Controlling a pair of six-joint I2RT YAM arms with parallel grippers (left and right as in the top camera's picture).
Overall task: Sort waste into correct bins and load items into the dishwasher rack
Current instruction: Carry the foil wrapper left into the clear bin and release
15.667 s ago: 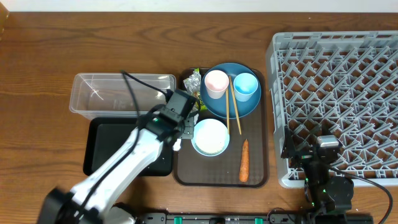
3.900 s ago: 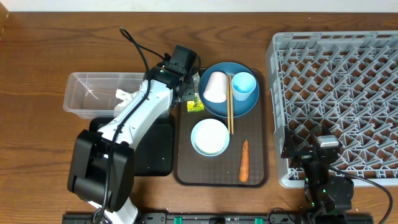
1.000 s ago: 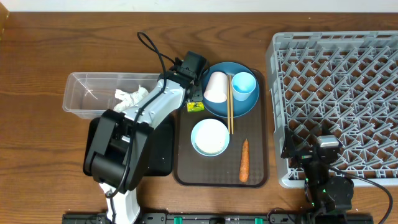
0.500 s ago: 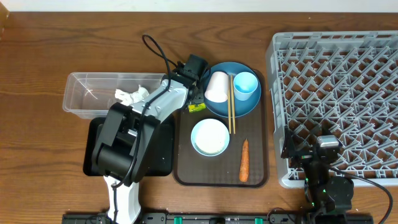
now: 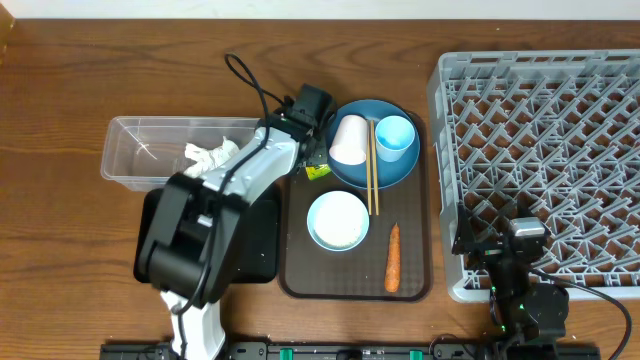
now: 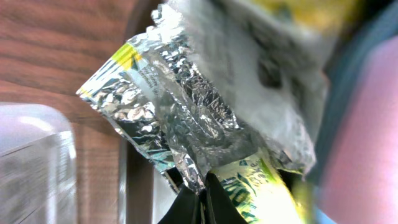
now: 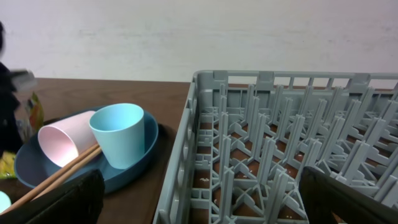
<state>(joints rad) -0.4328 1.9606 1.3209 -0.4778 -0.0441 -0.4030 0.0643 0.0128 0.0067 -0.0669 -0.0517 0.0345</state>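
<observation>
My left gripper point(image 5: 313, 158) is shut on the crumpled silver-foil and yellow-green wrapper point(image 5: 317, 171) at the left edge of the blue plate point(image 5: 396, 172). In the left wrist view the black fingertips point(image 6: 186, 202) pinch the wrapper's point(image 6: 186, 106) lower fold. A pink cup point(image 5: 347, 140) lies on its side on the plate beside an upright light blue cup point(image 5: 394, 137) and the chopsticks point(image 5: 371, 180). The white bowl point(image 5: 338, 221) and carrot point(image 5: 392, 258) sit on the brown tray. My right gripper point(image 7: 202, 205) stands open at the dishwasher rack's point(image 5: 560, 120) near edge.
A clear tub point(image 5: 135, 150) left of the brown tray point(image 5: 298, 282) holds a crumpled white tissue point(image 5: 208, 155). The flat black tray point(image 5: 262, 250) lies in front of the tub, partly under my left arm. White scraps dot the wood under the rack point(image 7: 261, 149).
My left gripper has moved down and is shut on the wrapper, which has shifted slightly up and right toward the plate. The right arm has not moved.
</observation>
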